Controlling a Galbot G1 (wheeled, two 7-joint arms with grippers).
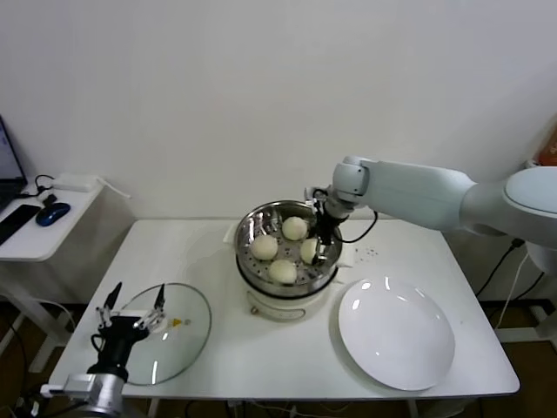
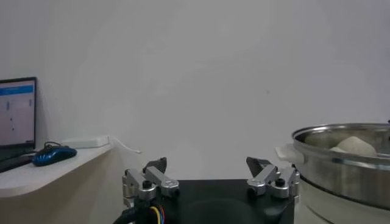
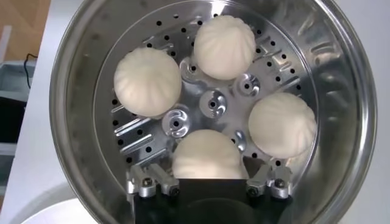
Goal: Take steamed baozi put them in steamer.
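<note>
right gripper (image 3: 210,182): spread wide around one baozi (image 3: 207,155), gripping nothing | four baozi in steamer (image 1: 261,218), around its middle | left gripper (image 1: 135,300): spread, idle over lid (image 1: 178,335) | plate (image 1: 396,335) bare beside pot

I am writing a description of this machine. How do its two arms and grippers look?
The right arm has a smooth pale grey-white shell with rounded joints; a black cable runs beside its black wrist. The right gripper and the left gripper have black bodies with silver metal fingers fastened by dark screws. Coloured wires show at the left wrist.
</note>
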